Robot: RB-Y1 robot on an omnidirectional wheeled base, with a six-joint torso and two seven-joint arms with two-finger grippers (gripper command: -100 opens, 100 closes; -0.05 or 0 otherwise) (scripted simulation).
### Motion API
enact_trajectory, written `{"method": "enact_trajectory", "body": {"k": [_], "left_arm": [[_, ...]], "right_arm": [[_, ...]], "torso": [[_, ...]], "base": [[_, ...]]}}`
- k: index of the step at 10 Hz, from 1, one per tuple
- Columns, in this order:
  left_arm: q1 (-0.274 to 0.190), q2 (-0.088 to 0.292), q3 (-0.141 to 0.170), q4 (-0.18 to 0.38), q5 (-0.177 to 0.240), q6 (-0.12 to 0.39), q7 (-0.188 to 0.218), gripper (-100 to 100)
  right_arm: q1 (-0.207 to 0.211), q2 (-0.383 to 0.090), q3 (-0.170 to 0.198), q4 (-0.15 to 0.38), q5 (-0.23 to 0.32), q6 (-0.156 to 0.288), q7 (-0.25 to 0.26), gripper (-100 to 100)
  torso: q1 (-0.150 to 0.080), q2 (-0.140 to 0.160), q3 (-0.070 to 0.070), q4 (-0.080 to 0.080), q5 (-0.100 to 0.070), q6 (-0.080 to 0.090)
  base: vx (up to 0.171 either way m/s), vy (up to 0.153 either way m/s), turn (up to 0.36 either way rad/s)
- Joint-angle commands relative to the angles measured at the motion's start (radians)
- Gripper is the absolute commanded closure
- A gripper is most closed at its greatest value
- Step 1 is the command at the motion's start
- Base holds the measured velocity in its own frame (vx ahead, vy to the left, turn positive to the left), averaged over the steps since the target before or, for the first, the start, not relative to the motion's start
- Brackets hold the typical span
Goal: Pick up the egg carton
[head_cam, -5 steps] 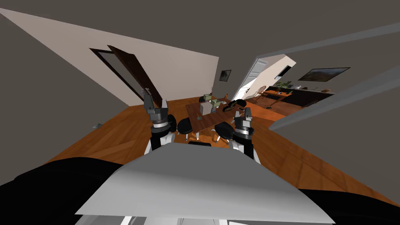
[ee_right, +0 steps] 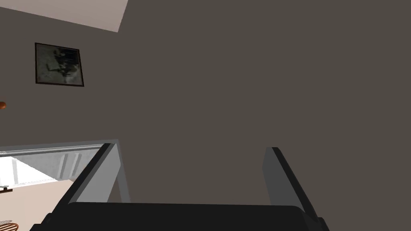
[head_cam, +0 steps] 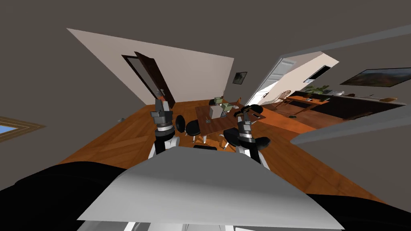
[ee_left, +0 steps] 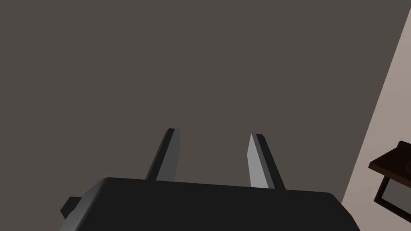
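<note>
Short of the table point(head_cam: 214, 124), left hand point(ee_left: 212, 134) and right hand point(ee_right: 192, 146) gape empty.

The wooden plank floor point(head_cam: 120, 140) is warm orange-brown, crossed by faint board lines. The rectangular wooden counter point(head_cam: 212, 125) is a darker reddish brown, and the round padded seats point(head_cam: 192, 126) around it are black. On the counter, a cube-shaped box point(head_cam: 214, 112) is light grey and a smaller box point(head_cam: 226, 106) pale green. The flat far wall point(head_cam: 192, 76) is off-white, and its open door point(head_cam: 154, 78) is dark brown. The left claw point(ee_left: 212, 134) and right claw point(ee_right: 192, 147) have black bodies and grey blades.
</note>
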Motion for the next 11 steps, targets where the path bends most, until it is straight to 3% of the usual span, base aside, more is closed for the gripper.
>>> {"method": "enact_trajectory", "body": {"k": [1, 5, 8, 10, 11], "left_arm": [[0.000, 0.000, 0.000, 0.000, 0.000, 0.000, 0.000, 0], [0.000, 0.000, 0.000, 0.000, 0.000, 0.000, 0.000, 0], [0.000, 0.000, 0.000, 0.000, 0.000, 0.000, 0.000, 0], [0.000, 0.000, 0.000, 0.000, 0.000, 0.000, 0.000, 0], [0.000, 0.000, 0.000, 0.000, 0.000, 0.000, 0.000, 0]], "right_arm": [[0.014, -0.050, 0.014, 0.019, 0.000, 0.024, 0.026, -100], [0.039, -0.186, 0.060, 0.097, 0.003, 0.092, 0.104, -100], [0.047, -0.239, 0.074, 0.120, 0.003, 0.111, 0.127, -100], [0.063, -0.310, 0.103, 0.167, 0.005, 0.153, 0.175, -100], [0.063, -0.323, 0.103, 0.167, 0.005, 0.153, 0.175, -100]], "torso": [[0.000, 0.000, 0.000, 0.000, 0.000, 0.000], [-0.001, 0.000, 0.000, 0.000, 0.000, 0.000], [0.000, 0.000, 0.000, 0.000, 0.000, 0.000], [0.000, 0.000, 0.000, 0.000, 0.000, 0.000], [0.000, 0.001, 0.000, 0.000, 0.000, 0.001]], "base": [[0.003, -0.018, 0.312], [0.002, -0.026, 0.390], [-0.003, -0.020, 0.244], [-0.017, -0.020, 0.331], [-0.024, -0.028, 0.296]]}}
